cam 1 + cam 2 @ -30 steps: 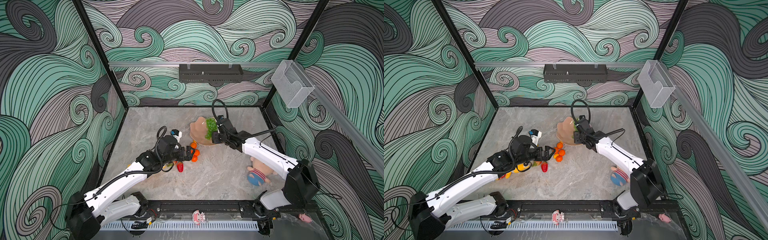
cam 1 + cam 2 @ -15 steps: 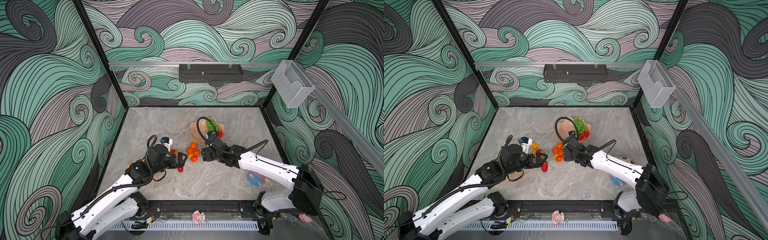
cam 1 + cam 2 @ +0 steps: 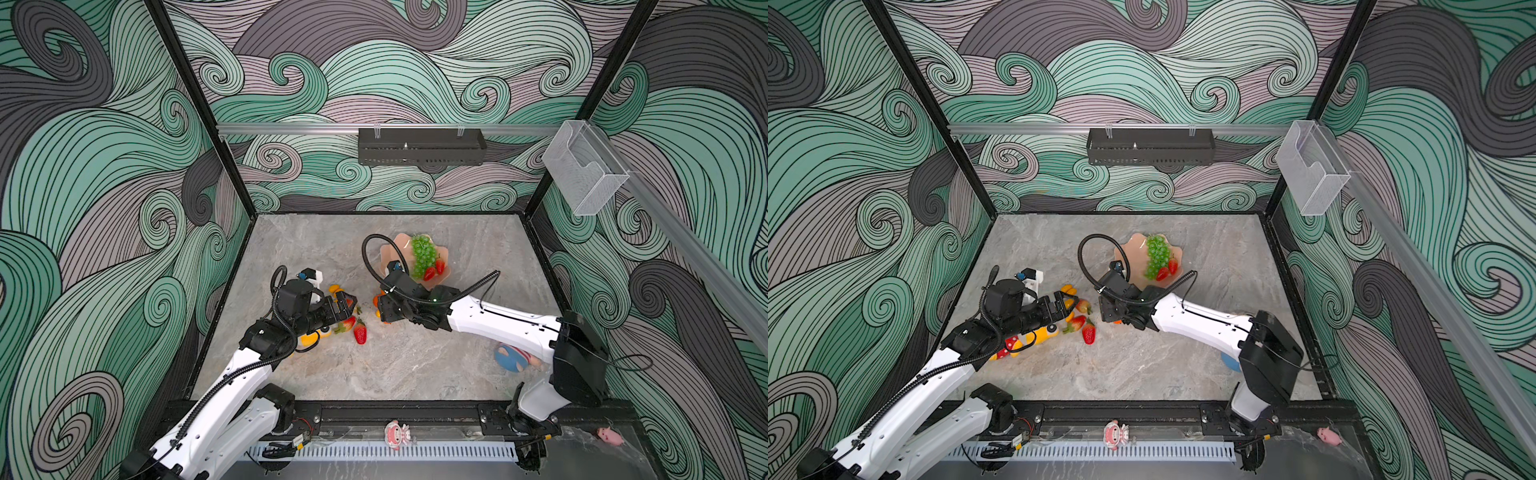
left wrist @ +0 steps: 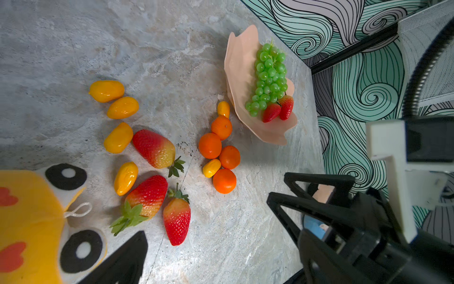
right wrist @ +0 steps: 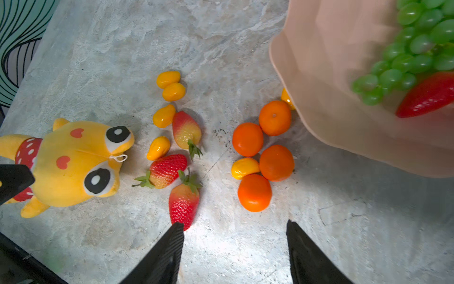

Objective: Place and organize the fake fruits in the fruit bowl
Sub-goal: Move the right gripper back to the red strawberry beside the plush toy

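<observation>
- Your right arm stretches low from the front right corner toward the middle of the table (image 3: 395, 374), with the wrist bent downward.
- The right tool (image 5: 234, 223) hangs over a cluster of four tangerines (image 5: 276, 163), just beside the bowl (image 5: 319, 73).
- Its fingers stand spread with only bare table between them. The nearest tangerine lies just ahead of the gap.
- Your left arm reaches in from the front left corner with the elbow bent. The left tool (image 3: 1067, 302) points toward the middle, above the loose kumquats (image 4: 118, 137).
- Its fingers are spread too, and nothing sits between them.
- The bowl sits toward the back of the table, holding the grapes (image 3: 423, 255) and two strawberries (image 3: 430, 273) at the bunch's near end.
- Three more strawberries and several kumquats lie on the table between the yellow plush toy (image 5: 73, 159) and the tangerines.
- One kumquat lies among the tangerines, and another lies right by the bowl's rim.
- A blue-capped doll (image 3: 509, 358) lies partly under your right arm.
</observation>
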`<action>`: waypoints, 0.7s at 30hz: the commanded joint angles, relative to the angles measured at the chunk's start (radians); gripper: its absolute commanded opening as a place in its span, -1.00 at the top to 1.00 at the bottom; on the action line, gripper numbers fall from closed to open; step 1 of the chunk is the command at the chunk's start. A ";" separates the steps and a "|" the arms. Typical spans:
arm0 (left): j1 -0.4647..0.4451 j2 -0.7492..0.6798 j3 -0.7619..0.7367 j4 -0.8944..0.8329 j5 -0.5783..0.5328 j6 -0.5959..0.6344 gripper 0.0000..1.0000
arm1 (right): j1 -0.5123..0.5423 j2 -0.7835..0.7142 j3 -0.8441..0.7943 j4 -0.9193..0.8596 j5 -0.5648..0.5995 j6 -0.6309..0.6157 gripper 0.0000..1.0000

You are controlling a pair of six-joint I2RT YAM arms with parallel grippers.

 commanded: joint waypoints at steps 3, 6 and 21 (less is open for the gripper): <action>0.098 -0.030 -0.026 -0.025 0.108 -0.023 -0.97 | 0.025 0.119 0.113 -0.061 -0.077 0.017 -0.24; 0.164 -0.042 -0.048 -0.012 0.164 -0.044 -0.97 | 0.026 0.212 0.187 -0.113 -0.112 0.028 -0.20; 0.360 -0.049 -0.083 -0.002 0.306 -0.023 -0.97 | 0.016 0.427 0.345 -0.136 -0.231 0.038 -0.04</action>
